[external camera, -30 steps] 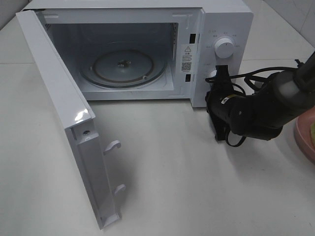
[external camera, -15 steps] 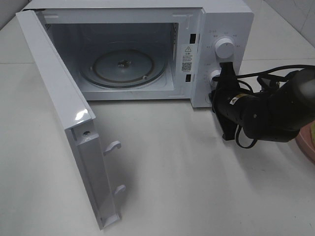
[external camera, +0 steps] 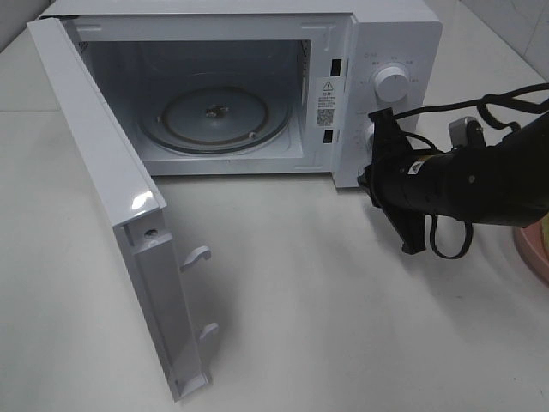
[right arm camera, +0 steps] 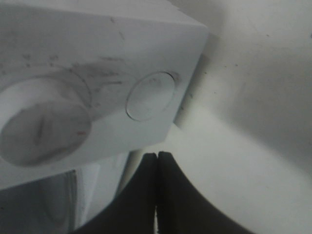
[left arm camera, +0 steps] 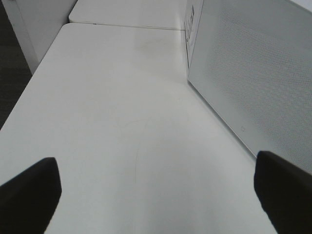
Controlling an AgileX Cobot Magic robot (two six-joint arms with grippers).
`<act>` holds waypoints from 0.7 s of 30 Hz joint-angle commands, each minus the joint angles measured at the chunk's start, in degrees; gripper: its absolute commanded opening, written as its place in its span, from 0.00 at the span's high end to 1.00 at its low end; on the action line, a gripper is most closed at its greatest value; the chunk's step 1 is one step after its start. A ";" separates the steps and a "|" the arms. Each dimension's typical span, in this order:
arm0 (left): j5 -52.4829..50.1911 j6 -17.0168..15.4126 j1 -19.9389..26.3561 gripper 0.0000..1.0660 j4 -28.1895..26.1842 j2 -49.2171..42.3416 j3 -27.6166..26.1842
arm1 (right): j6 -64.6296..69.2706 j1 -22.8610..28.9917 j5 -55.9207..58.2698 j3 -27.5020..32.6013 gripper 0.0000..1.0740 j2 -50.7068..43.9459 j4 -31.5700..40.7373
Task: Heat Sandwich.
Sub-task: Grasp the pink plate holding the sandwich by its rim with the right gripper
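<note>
The sandwich is out of view. The white microwave (external camera: 386,39) stands at the back with its door (external camera: 103,189) swung wide open and a bare glass turntable (external camera: 214,116) inside. My right gripper (external camera: 369,176) is shut on nothing, right in front of the lower corner of the control panel. In the right wrist view its fingertips (right arm camera: 157,156) are pressed together just below the panel's round button (right arm camera: 151,95), beside a knob (right arm camera: 44,126). My left gripper (left arm camera: 156,195) is open and holds nothing. It sits low over the table beside the microwave's perforated door.
A sliver of the pink plate (external camera: 535,254) shows at the right edge, behind the right arm. Black cables (external camera: 506,99) loop above that arm. The open door juts out over the table's left front. The upper dial (external camera: 393,84) sits above the gripper.
The right arm has swung to the right and levelled out. Its shut gripper has stayed beside the panel's lower corner. The microwave and its door have not moved.
</note>
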 commanded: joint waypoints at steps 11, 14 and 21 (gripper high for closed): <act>-0.23 -0.06 0.17 0.05 0.06 -1.60 0.23 | -31.86 -0.52 24.29 0.11 0.94 -9.80 -0.57; -0.23 -0.06 0.17 0.05 0.06 -1.60 0.23 | -48.01 -0.52 29.16 0.11 0.93 -12.43 -0.63; -0.23 -0.06 0.17 0.05 0.06 -1.60 0.23 | -70.30 -0.52 39.59 -0.23 0.92 -16.67 -0.63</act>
